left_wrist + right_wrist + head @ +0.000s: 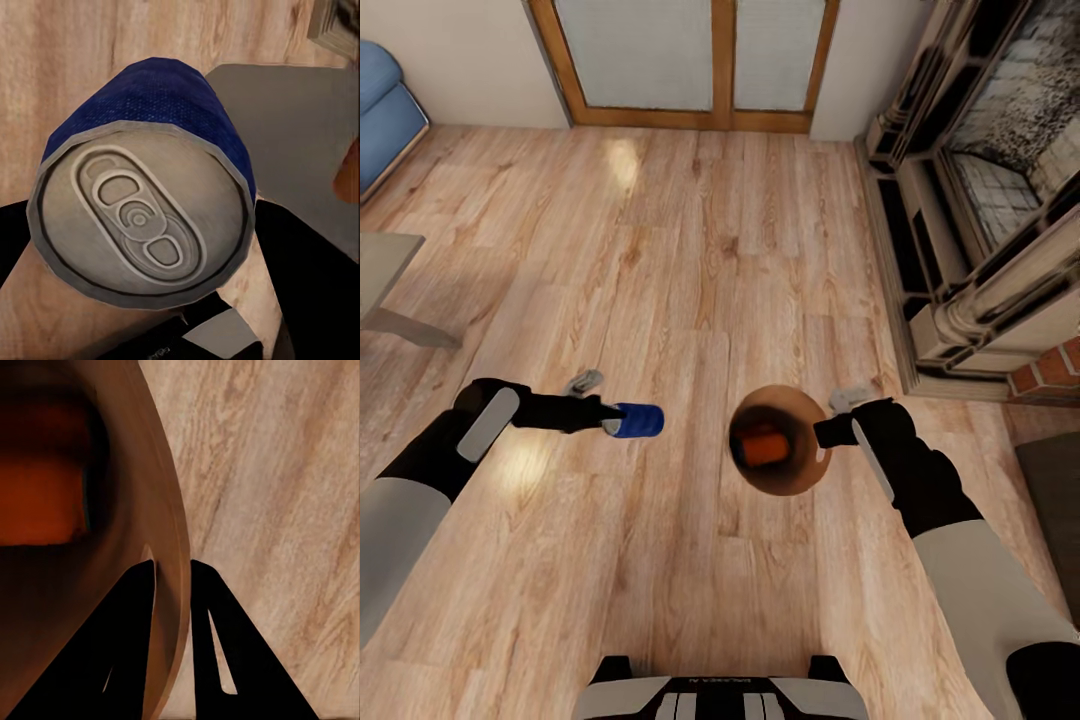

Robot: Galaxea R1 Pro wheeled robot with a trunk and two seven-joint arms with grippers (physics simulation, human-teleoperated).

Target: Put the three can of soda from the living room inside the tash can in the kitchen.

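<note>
My left gripper [612, 416] is shut on a dark blue soda can [635, 420], held on its side above the plank floor; the left wrist view shows its silvery top [142, 217] and blue wall close up. My right gripper [822, 432] is shut on the rim of the round trash can [792, 478], held in the air to the right of the blue can. An orange can [764, 446] lies inside the copper-brown bin. In the right wrist view the fingers [142, 615] pinch the bin's rim [171, 585], with the orange can [41, 502] seen within.
An ornate fireplace [980, 200] with brick base stands at the right. A blue sofa [385, 110] is at the far left and a low table corner [385, 275] below it. Wood-framed doors [690, 60] lie ahead. A dark mat [1055, 500] sits at the right edge.
</note>
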